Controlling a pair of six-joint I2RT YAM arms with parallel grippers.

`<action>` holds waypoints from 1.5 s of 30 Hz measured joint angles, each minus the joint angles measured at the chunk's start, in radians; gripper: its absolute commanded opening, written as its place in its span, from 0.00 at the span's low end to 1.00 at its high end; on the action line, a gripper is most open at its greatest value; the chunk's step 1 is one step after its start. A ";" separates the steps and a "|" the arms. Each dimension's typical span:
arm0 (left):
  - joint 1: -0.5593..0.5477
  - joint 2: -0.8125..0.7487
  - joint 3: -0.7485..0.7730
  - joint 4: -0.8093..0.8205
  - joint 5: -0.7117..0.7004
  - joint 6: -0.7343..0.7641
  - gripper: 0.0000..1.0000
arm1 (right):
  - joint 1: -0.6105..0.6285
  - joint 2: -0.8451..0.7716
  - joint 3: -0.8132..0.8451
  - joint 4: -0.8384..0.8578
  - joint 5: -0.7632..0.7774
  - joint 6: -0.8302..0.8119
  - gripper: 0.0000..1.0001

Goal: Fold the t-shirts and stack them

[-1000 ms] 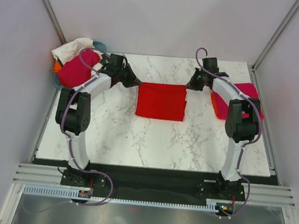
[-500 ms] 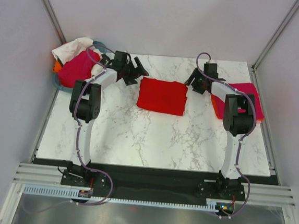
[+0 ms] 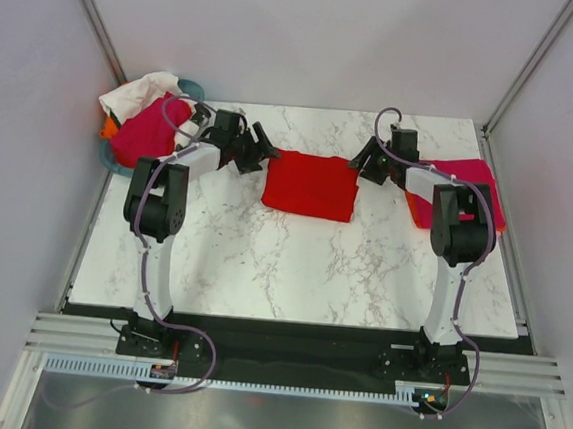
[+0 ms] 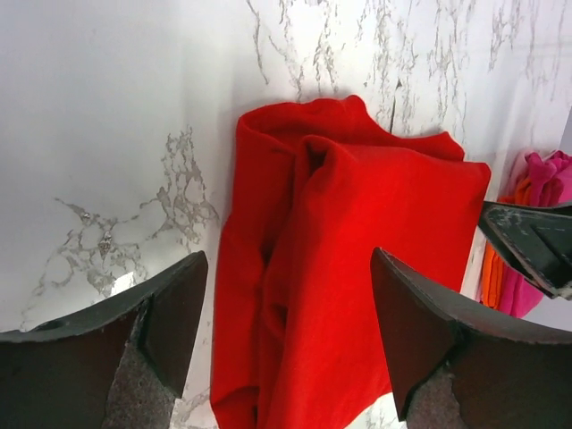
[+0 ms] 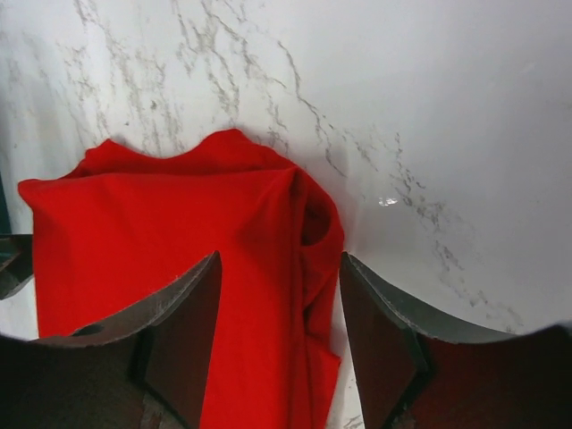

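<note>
Red t-shirt [image 3: 311, 185] lay folded flat; left gripper [image 3: 260, 150] and right gripper [image 3: 359, 166] flanked its ends, jaws apart, gripping nothing, likely letting the fold settle.

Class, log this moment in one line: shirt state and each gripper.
red t-shirt: folded on table | left gripper: open, at its left edge | right gripper: open, at its right edge | pink-orange stack: right

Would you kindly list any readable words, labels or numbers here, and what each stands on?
None is readable. The folded bright red cloth t-shirt is plain, the white marbled table shows only veining, and the small parts at the arm bases are too small to read.
</note>
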 measured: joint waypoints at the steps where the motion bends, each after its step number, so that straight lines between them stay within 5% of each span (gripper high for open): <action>1: 0.000 0.001 0.000 0.005 0.001 0.000 0.79 | 0.000 0.007 0.000 0.000 0.000 0.002 0.63; 8: 0.000 0.058 0.018 0.034 0.043 -0.004 0.71 | -0.002 0.042 0.019 0.008 -0.004 0.012 0.62; 17: -0.001 0.100 0.064 0.040 0.051 -0.008 0.57 | -0.002 0.084 0.071 -0.005 -0.003 0.011 0.43; 26: -0.007 0.138 0.103 0.052 0.047 -0.034 0.51 | -0.004 0.124 0.119 -0.009 -0.026 0.013 0.39; 30: -0.014 0.163 0.114 0.077 0.035 -0.056 0.23 | -0.002 0.145 0.147 -0.014 -0.028 0.012 0.26; 33: -0.019 0.179 0.116 0.106 0.034 -0.075 0.08 | 0.001 0.163 0.167 -0.021 -0.031 0.013 0.04; 45: -0.069 0.050 -0.074 0.234 -0.101 -0.060 0.02 | 0.002 0.130 0.164 -0.066 -0.043 0.019 0.00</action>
